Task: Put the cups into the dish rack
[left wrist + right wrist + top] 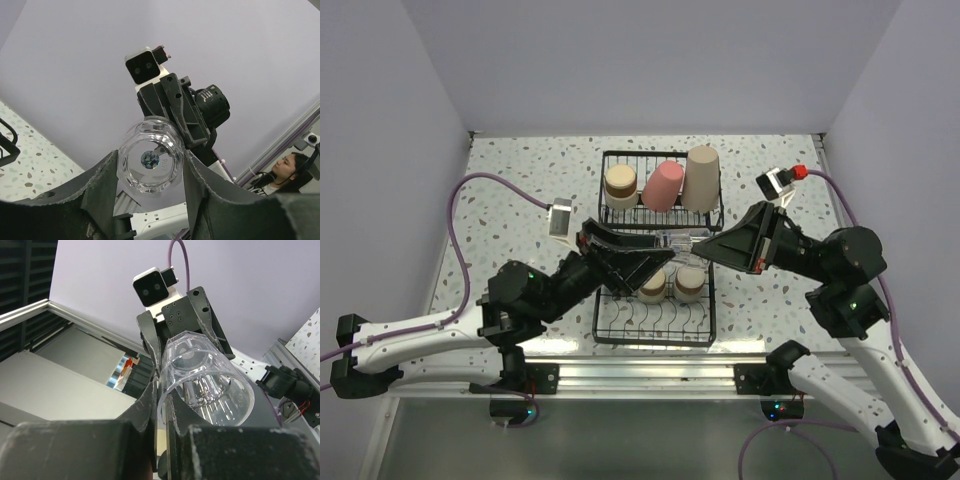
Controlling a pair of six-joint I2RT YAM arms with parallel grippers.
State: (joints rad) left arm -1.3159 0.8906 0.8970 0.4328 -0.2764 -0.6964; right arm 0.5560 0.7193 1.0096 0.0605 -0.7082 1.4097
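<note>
Clear glass (678, 241) hangs over the middle of the dish rack (710, 320), lying sideways. Its mouth faces the right gripper (700, 247), which pinches the rim wall. Its base faces the left gripper (658, 247), whose jaws flank it; whether they have clamped it I cannot tell.

Robotics lab, enclosed test cell. Evidence: left arm (420, 328) and right arm (850, 260) bolted to a metal rail (650, 372) at the edge of a speckled desk (540, 160), plain lavender walls (650, 70) on three sides, purple cables (480, 178), and wrist-mounted cameras (142, 65). A household dish rack (655, 341) stands on the desk, and a person (287, 167) with a headset shows beyond the cell.
</note>
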